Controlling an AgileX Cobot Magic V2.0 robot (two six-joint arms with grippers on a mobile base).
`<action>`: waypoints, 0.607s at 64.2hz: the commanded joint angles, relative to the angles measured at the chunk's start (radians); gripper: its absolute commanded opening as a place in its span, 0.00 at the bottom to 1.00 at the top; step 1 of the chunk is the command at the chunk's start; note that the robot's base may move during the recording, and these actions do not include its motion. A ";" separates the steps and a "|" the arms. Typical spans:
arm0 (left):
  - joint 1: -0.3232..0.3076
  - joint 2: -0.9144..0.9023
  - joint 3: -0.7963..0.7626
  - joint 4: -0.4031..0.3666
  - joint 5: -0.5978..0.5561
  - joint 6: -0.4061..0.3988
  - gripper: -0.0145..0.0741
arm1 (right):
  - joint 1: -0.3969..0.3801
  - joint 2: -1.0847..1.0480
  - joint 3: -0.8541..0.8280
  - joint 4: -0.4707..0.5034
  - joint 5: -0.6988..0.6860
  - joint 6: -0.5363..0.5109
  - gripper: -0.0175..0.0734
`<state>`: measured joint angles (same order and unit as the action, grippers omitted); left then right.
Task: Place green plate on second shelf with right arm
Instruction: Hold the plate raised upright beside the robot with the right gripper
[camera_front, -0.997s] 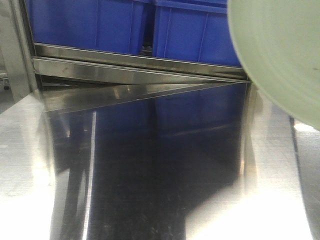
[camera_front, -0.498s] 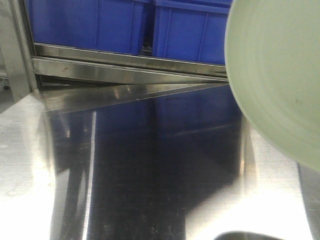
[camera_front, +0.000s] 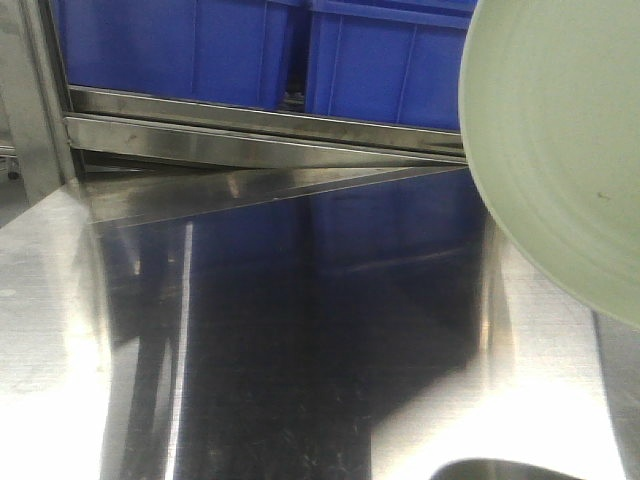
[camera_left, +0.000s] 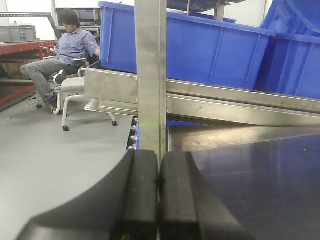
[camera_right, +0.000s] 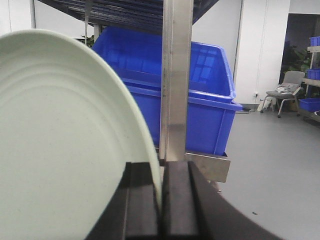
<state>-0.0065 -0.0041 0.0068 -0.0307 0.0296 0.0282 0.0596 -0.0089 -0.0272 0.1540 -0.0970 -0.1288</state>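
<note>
Two black fingers of the right gripper (camera_right: 161, 200) are pinching the rim of the green plate (camera_right: 65, 150). The rim is running down into the thin slit between them, so the gripper is clamping the plate. The plate is standing on edge, fanning out left of and above the fingers, with its ringed face turned to the wrist camera. Straight beyond the fingertips a steel post (camera_right: 175, 75) is rising, and a blue bin (camera_right: 200, 95) is sitting behind it and showing on both sides of it. The left gripper (camera_left: 159, 200) is idling with its pads pressed flat together and nothing between them. Another upright of the rack is standing just beyond its tips, and a seated person (camera_left: 65, 50) is far off to their left.

Step, as I read it: transport. The plate is hanging in the air over the shiny shelf surface (camera_front: 300, 350), not touching it. The next move is likely to call for tilting the plate toward flat, reaching forward past the post, lowering until the base is bearing on the steel, and only then letting the fingers part. Clipping the post or the bins above is the risk.

Versus the earlier front-facing frames: a second ago less of the plate was showing, tucked into the upper right corner. Half a second ago its edge was reaching slightly further left than now, so it is shifting back a touch. A dark rounded shape (camera_front: 510, 470) at the bottom edge is showing now and was absent a second ago; I cannot tell what it is.
</note>
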 joint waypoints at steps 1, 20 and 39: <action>-0.002 -0.017 0.040 -0.003 -0.088 -0.002 0.31 | -0.008 -0.021 -0.033 0.010 -0.112 0.000 0.26; -0.002 -0.017 0.040 -0.003 -0.088 -0.002 0.31 | -0.008 -0.021 -0.033 0.010 -0.112 0.000 0.26; -0.002 -0.017 0.040 -0.003 -0.088 -0.002 0.31 | -0.008 -0.020 -0.033 0.010 -0.113 0.000 0.26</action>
<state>-0.0065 -0.0041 0.0068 -0.0307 0.0296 0.0282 0.0596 -0.0089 -0.0272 0.1540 -0.0970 -0.1288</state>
